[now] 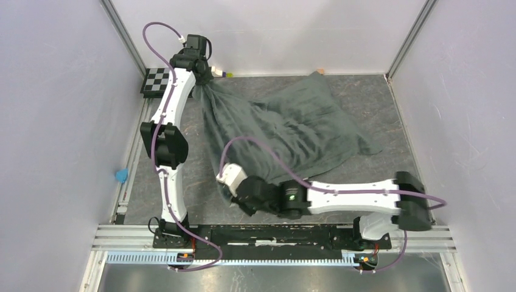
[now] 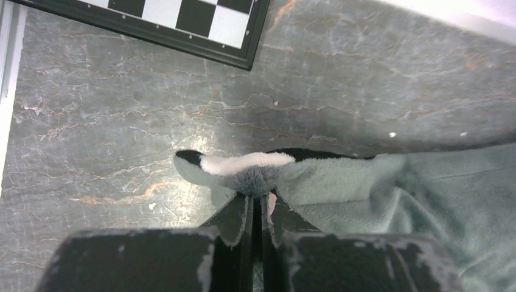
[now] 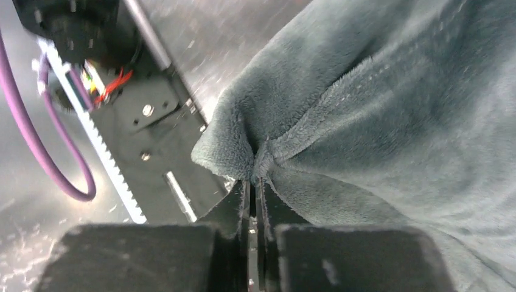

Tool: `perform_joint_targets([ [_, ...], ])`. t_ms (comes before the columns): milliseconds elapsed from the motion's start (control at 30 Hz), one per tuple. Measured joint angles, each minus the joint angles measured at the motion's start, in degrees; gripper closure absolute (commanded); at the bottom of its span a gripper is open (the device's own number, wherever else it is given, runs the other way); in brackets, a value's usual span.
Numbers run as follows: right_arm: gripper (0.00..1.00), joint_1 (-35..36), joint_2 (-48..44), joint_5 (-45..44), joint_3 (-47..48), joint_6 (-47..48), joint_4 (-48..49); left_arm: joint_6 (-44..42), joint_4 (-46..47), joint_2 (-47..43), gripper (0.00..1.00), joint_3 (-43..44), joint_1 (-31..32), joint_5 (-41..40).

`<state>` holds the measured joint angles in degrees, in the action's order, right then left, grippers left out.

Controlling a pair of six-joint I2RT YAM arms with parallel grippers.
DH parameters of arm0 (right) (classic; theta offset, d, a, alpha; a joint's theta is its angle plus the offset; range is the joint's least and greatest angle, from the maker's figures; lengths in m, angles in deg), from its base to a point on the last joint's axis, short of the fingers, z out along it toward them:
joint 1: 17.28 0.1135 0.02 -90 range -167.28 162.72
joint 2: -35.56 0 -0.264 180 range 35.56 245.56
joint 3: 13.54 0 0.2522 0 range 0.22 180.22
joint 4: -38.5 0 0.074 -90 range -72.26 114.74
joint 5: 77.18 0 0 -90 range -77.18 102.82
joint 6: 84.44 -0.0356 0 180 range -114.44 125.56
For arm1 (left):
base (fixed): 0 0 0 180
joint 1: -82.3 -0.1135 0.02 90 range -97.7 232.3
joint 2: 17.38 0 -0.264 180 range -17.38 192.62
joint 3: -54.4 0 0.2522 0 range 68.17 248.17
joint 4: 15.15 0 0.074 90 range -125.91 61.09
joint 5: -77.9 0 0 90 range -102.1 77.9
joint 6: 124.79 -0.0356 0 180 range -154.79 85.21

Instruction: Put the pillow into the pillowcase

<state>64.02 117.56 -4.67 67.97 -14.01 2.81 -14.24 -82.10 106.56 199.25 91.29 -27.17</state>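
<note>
The pillowcase (image 1: 292, 125) lies spread across the table with its dark grey-green plush face up. My left gripper (image 1: 203, 79) is shut on its far left corner; the left wrist view shows the jaws pinching plush with a black-and-white striped edge (image 2: 249, 164). My right gripper (image 1: 234, 198) is shut on the near left corner, and the right wrist view shows grey-green plush (image 3: 341, 121) bunched at the jaws. The edge between both grippers is stretched. The pillow is hidden or out of view.
A checkerboard (image 1: 155, 81) lies at the far left corner of the table, also seen in the left wrist view (image 2: 182, 21). Grey walls enclose three sides. The metal base rail (image 1: 274, 234) runs along the near edge. A small blue object (image 1: 122, 175) sits at the left.
</note>
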Motion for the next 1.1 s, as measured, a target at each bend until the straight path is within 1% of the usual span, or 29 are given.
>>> perform_joint_targets([
  [33,0.61,1.42,2.25,1.29,-0.2,0.13,0.5,-0.02,-0.81,0.98,0.65,0.68,-0.04,0.07],
  [67,0.44,2.32,5.11,2.47,-0.17,0.17,0.85,-0.09,-1.49,1.92,0.49,1.01,-0.09,0.15],
  [100,0.29,3.06,8.22,3.39,-0.17,0.15,1.03,-0.26,-2.34,2.91,0.41,1.07,-0.15,0.26],
  [133,0.2,3.5,10.62,4.42,-0.17,0.02,0.72,-0.48,-2.8,3.74,0.34,0.79,-0.22,0.42],
  [167,0.15,3.85,12.31,4.94,-0.22,-0.11,0.11,-0.52,-2.75,4.07,0.28,0.02,-0.33,0.55],
  [233,0.1,4.37,13.44,5.49,-0.98,0.39,-0.59,-0.46,-2.89,4.17,0.25,-2.01,-0.66,0.66],
  [333,0.07,3.87,11.28,4.15,-0.79,0.94,-2.01,-0.48,-2.78,4.02,0.23,-2.71,-1.07,1.33],
  [433,0.06,1.18,7.65,1.29,-0.26,1.03,-2.54,-0.44,-2.23,1.68,0.23,-5.09,-1.33,2.36],
  [467,0.06,-0.81,5.95,0.42,-0.28,1.01,-2.64,-0.39,-1.4,-0.35,0.23,-7.69,-1.33,2.82],
  [533,0.04,-5.44,3.34,-1.27,-0.55,1.01,-2.14,-0.07,0.15,-4.85,0.23,-13.38,-1.33,3.37],
  [567,0.04,-8.7,1.97,-2.45,-0.94,1.03,-1.88,0.42,2.14,-8.96,0.23,-19.1,-1.31,3.69],
  [633,0.04,-14.88,0.2,-4.63,-1.86,1.38,-1.38,1.6,4.22,-16.04,0.23,-27.89,-1.31,4.66],
  [667,0.03,-19.19,-0.37,-5.31,-2.49,1.7,-0.94,2.49,6.03,-20.81,0.23,-33.88,-1.31,5.22],
  [700,0.03,-21.68,-0.55,-5.68,-2.93,1.99,-0.66,3.08,6.69,-23.06,0.21,-36.5,-1.31,5.44],
  [767,0.02,-27.91,-0.5,-5.99,-3.96,2.91,0.44,5.11,10.12,-30.45,0.18,-45.99,-1.27,6.99],
  [833,0.02,-33.31,0.11,-6.6,-4.24,3.96,0.96,7.26,12.7,-35.43,0.17,-53.13,-1.16,9.11],
  [900,0.02,-38.05,1.55,-7.26,-4.22,5.09,2.89,9.62,15.63,-38.42,0.2,-59.28,-0.85,11.41],
  [933,0.02,-39.95,2.62,-7.52,-4.13,5.64,3.8,10.38,16.63,-38.71,0.23,-60.94,-0.7,12.48],
  [967,0.02,-41.57,4.11,-7.89,-4.04,6.08,4.66,11.54,17.92,-38.56,0.3,-62.49,-0.39,13.68],
  [1000,0.03,-42.6,5.51,-8.26,-3.93,6.4,5.14,12.44,18.91,-37.79,0.39,-63.45,0.0,14.56],
  [1100,0.05,-44.3,10.16,-8.66,-4.39,6.6,5.99,14.56,21.97,-33.86,0.79,-63.95,0.85,15.93],
])
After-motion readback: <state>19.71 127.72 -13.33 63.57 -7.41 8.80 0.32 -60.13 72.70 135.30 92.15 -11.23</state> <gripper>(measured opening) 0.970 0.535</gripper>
